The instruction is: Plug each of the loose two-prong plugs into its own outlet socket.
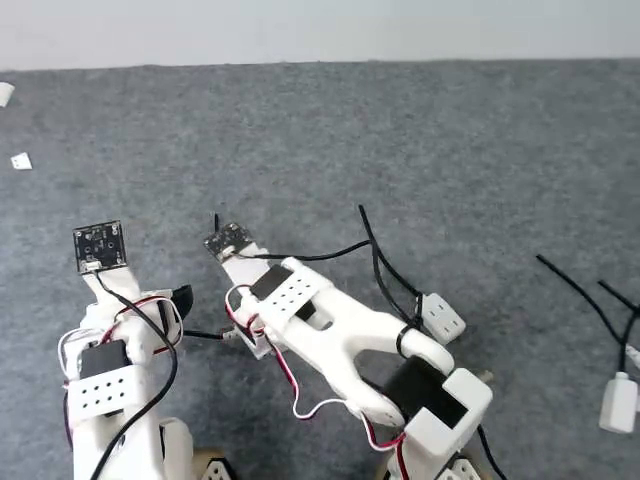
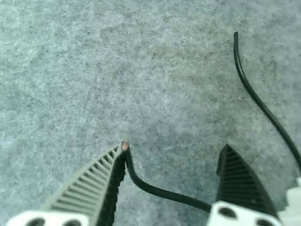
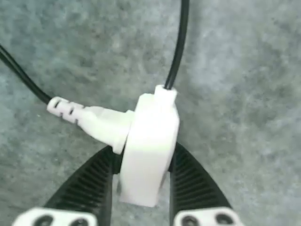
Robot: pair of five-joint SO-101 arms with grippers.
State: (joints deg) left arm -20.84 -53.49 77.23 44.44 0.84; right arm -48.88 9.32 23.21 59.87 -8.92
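My right gripper (image 3: 146,150) is shut on a white outlet socket (image 3: 149,141) whose black cord (image 3: 178,42) runs away from it. A white two-prong plug (image 3: 91,120) sits against the socket's side, seemingly inserted. In the high view this gripper (image 1: 250,335) lies low at the middle, beside the left arm. My left gripper (image 2: 174,150) is open just above the carpet, and a black cable (image 2: 155,188) with a bare copper tip (image 2: 124,146) passes between its fingers (image 2: 106,181). Another white socket (image 1: 441,318) lies near the right arm's elbow. A loose white plug (image 1: 619,401) lies at the right edge.
Grey carpet (image 1: 420,140) covers the whole work area. Black cords (image 1: 380,255) loop over and beside the right arm, and more cords (image 1: 580,295) trail toward the right edge. Two small white scraps (image 1: 20,160) lie at the far left.
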